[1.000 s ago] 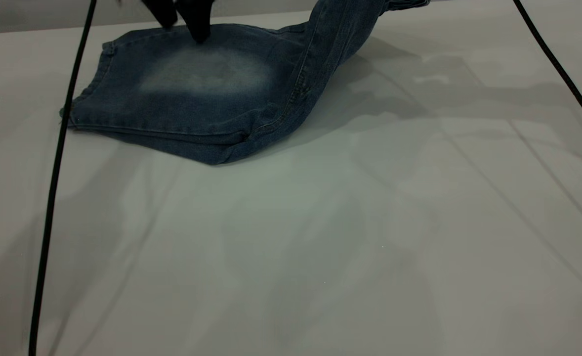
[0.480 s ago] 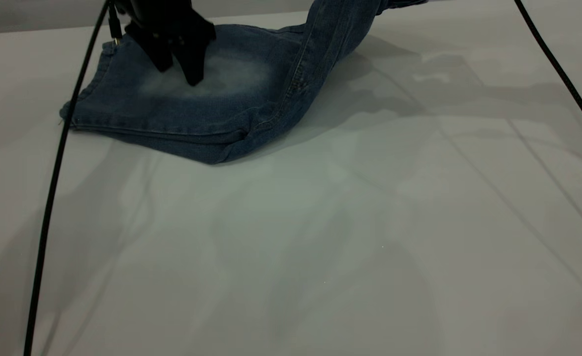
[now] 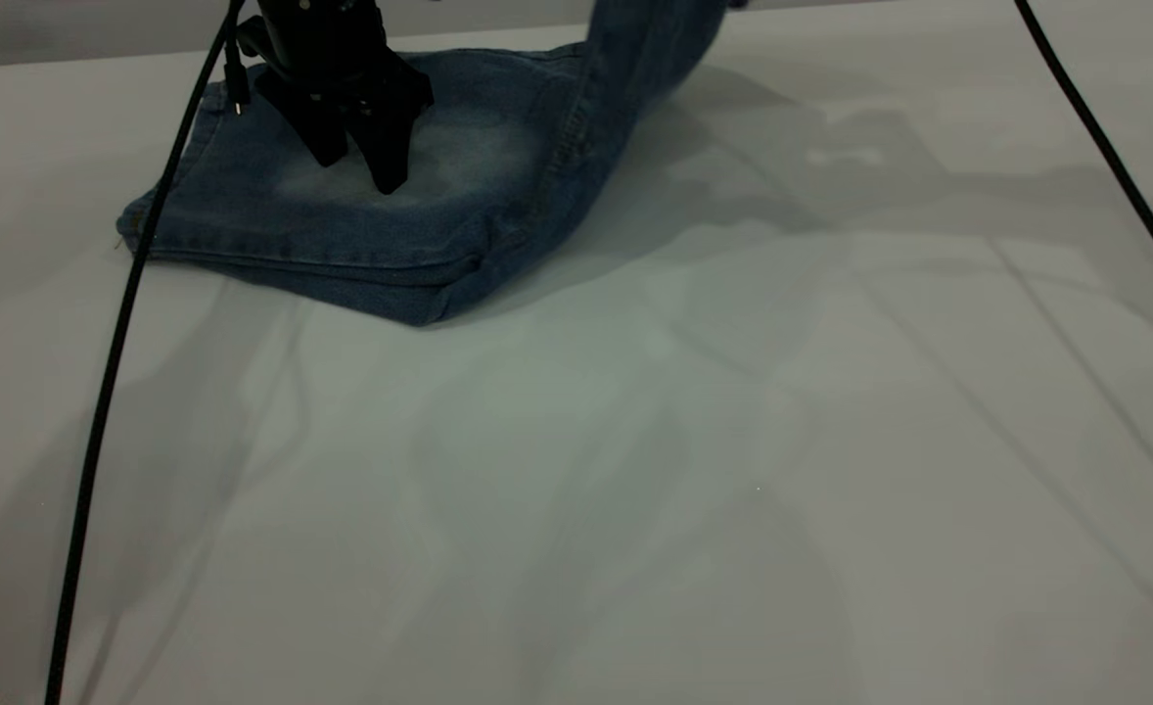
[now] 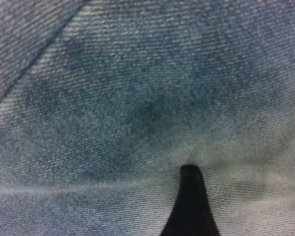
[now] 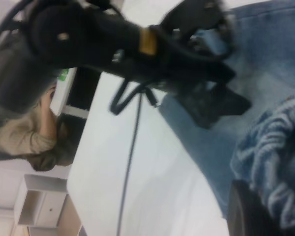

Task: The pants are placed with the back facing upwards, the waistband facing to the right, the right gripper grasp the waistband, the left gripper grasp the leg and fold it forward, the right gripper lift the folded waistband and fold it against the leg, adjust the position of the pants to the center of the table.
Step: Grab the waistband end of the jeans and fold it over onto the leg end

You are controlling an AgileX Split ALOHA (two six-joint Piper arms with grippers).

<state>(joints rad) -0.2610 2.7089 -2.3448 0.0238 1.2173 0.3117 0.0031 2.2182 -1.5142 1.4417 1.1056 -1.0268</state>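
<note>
The left gripper [image 3: 366, 168], its fingers slightly apart, presses on the folded jeans [image 3: 342, 225] lying on the bench [image 3: 635, 470]. The right gripper [image 5: 255, 206] clamps bunched denim, lifted.

Denim cloth on a smooth matt bench

The pants [image 3: 361, 225] are woven blue denim with a visible twill grain, faded pale just under the left gripper [image 3: 356, 162] and stitched in raised seams. That gripper looks like matt black plastic. The bench [image 3: 635, 470] is smooth pale grey with a dull sheen; the cable [image 3: 107, 362] beside the gripper is black rubbery sheathing.
</note>
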